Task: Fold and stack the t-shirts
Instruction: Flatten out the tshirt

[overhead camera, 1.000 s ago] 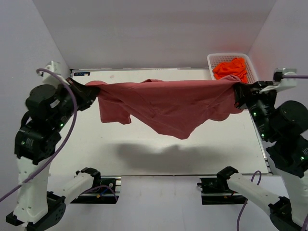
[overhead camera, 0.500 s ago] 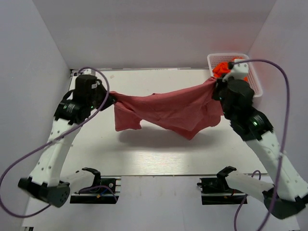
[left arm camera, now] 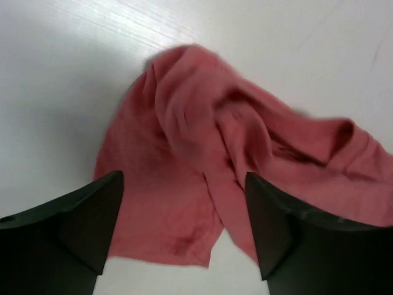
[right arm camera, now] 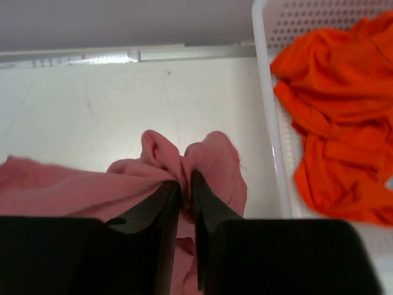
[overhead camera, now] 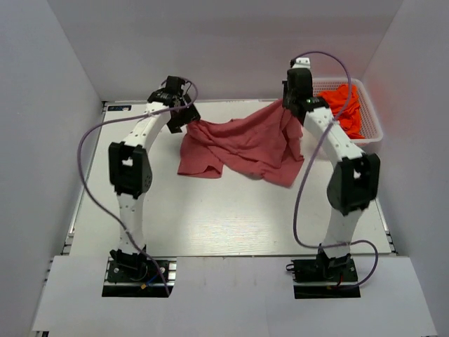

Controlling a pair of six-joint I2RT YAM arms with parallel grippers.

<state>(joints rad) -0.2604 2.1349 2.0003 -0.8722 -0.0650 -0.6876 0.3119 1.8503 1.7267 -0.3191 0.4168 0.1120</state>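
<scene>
A rose-red t-shirt (overhead camera: 238, 144) lies crumpled on the far half of the white table (overhead camera: 210, 217). Its right corner is lifted toward my right gripper (overhead camera: 287, 105). In the right wrist view that gripper (right arm camera: 185, 178) pinches a bunched fold of the rose-red t-shirt (right arm camera: 61, 184) between nearly closed fingers. My left gripper (overhead camera: 188, 119) hovers over the shirt's left corner. In the left wrist view it (left arm camera: 183, 178) stands wide open above the t-shirt (left arm camera: 196, 123), holding nothing. Orange t-shirts (overhead camera: 344, 105) (right arm camera: 331, 123) lie piled in a basket.
The white perforated basket (overhead camera: 372, 133) (right arm camera: 264, 92) stands at the back right corner, just right of my right gripper. White walls close in the back and both sides. Bare table (left arm camera: 49, 92) shows left of the shirt.
Both arms reached toward the back of the table and lowered the stretched shirt onto it. The left gripper opened and let go of its corner; the shirt now lies bunched.
</scene>
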